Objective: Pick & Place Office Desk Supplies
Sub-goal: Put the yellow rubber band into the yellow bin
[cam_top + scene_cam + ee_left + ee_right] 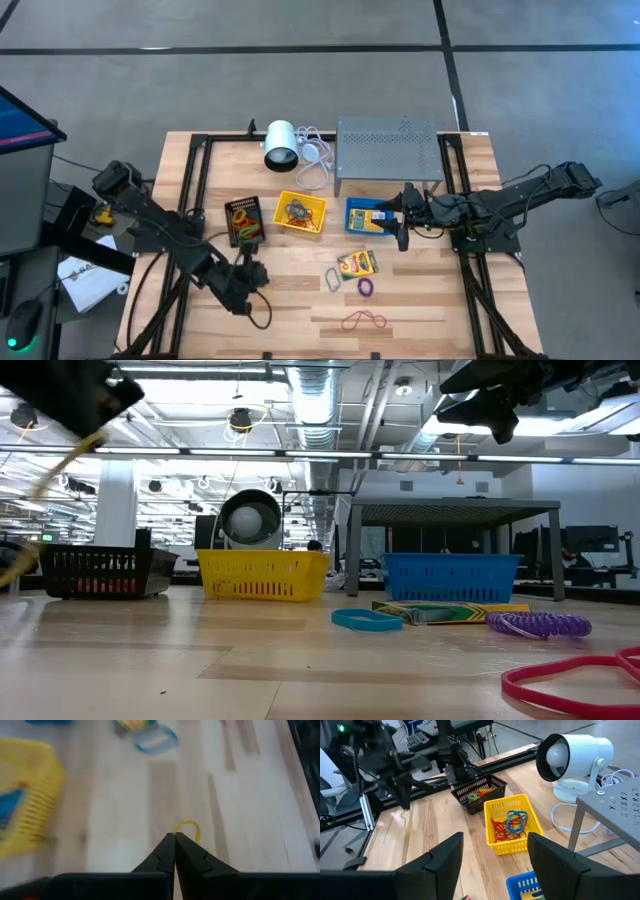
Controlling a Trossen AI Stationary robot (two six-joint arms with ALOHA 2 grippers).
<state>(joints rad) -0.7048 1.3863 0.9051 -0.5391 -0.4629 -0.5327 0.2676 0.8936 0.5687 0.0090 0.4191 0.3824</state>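
My left gripper is over the near left part of the table, shut on a thin yellow rubber band. In the low view the band trails down from the gripper. My right gripper hovers open above the blue tray, holding nothing. A crayon box, a blue rubber band, a purple ring and red rubber bands lie flat on the wood. The yellow tray holds coloured bands, and the black tray holds some too. My left gripper pinches the yellow rubber band between its two shut fingertips. A small loop of the band sticks out just past the tips. The fingers slant down toward the table. The rest of the band hangs slack below them.
A white lamp with a coiled white cable and a grey perforated rack stand at the far edge. Black rails run along both sides of the table. The loose things lie on the wood between the trays and the near edge.
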